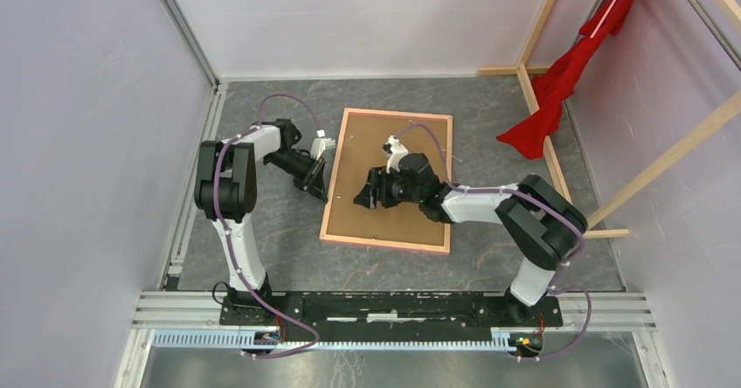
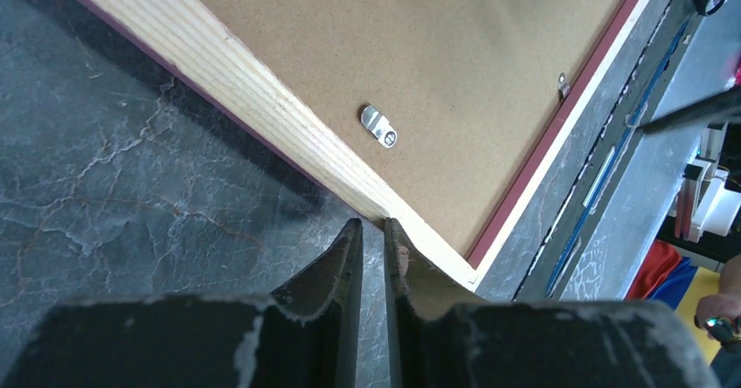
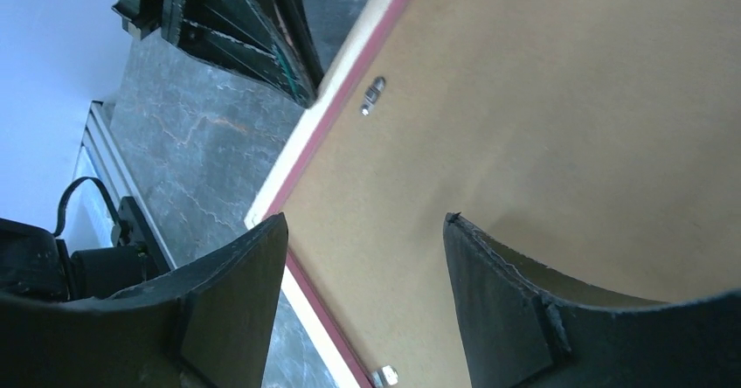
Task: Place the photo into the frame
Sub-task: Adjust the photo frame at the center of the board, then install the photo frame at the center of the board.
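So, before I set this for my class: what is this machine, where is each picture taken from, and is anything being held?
Two robot arms are bolted to a table. The overhead picture looks down from behind them; the other two come from wrist cameras. A frame lies face down, with a brown board, the photo's back, inside it. The left tool, nearly closed, sits at the frame's outer edge; the right tool hangs open over the board. Neither holds anything. A red cloth hangs far right.
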`<state>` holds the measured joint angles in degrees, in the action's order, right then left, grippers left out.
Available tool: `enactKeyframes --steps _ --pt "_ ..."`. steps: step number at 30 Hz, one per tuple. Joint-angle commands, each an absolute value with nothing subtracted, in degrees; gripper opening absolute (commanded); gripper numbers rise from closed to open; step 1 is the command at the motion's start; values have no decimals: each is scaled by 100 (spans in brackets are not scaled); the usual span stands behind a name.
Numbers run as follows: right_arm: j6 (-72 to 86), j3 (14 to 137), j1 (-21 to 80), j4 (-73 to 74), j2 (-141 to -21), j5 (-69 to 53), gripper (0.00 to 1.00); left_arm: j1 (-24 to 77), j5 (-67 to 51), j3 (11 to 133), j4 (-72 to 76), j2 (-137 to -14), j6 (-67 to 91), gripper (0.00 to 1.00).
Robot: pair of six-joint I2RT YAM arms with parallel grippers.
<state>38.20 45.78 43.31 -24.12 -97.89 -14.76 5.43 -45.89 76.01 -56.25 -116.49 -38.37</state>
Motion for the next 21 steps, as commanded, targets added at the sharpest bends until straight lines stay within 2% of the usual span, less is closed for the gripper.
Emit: enactKeyframes --steps 1,10,21 --pt "3990 5169 4470 -3117 -10296 -1861 72 546 -4614 7638 -5418 -11737 -3719 20" --pt "3904 5959 4598 -2880 -11293 -2211 68 546 -4458 7571 -5325 -11726 -3665 14" --pt "3708 6457 4657 -2540 -11762 -2179 66 551 -4353 7586 -5272 -11642 -3596 11"
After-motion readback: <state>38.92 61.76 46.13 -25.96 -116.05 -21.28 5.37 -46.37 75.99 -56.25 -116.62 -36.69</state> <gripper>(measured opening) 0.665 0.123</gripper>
